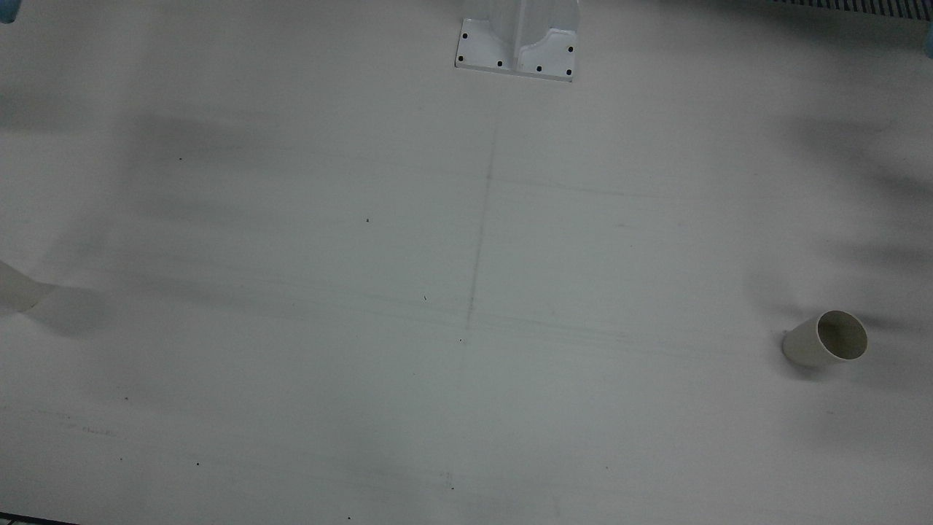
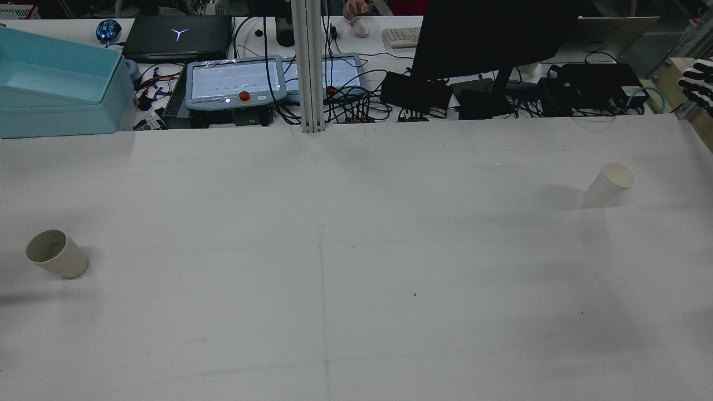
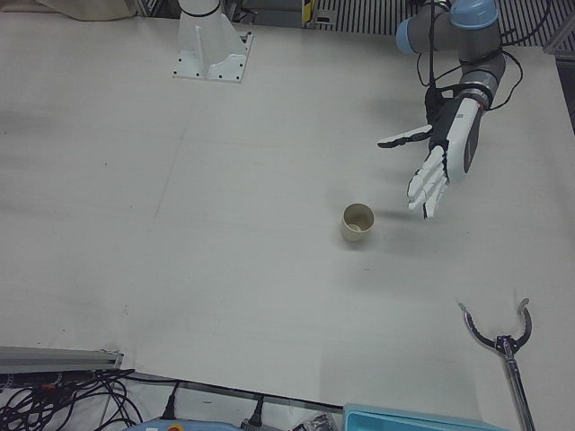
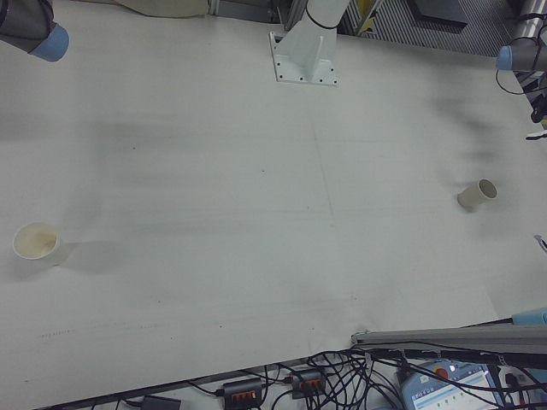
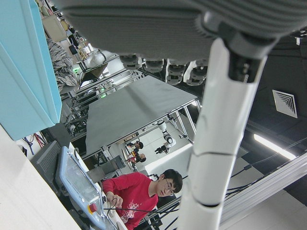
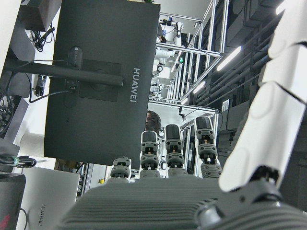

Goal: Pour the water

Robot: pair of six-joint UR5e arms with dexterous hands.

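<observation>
A beige cup (image 2: 57,254) stands upright on the white table (image 2: 356,278) on my left side; it also shows as the cup (image 1: 827,339), the cup (image 3: 358,222) and the cup (image 4: 477,194). A white paper cup (image 2: 610,184) stands far over on my right side, seen too as the cup (image 4: 36,242). My left hand (image 3: 436,166) hangs above the table a little outward of the beige cup, open, fingers spread, holding nothing. My right hand (image 2: 699,83) peeks in at the table's far right edge; the right hand view shows its fingers (image 6: 168,153) stretched out, empty.
A white mast base (image 1: 516,44) is bolted at the robot's side of the table. A black grabber tool (image 3: 503,341) lies near the operators' edge. Beyond that edge sit a teal box (image 2: 55,83), pendants (image 2: 234,83), a monitor (image 2: 490,33) and cables. A person (image 5: 139,191) sits there.
</observation>
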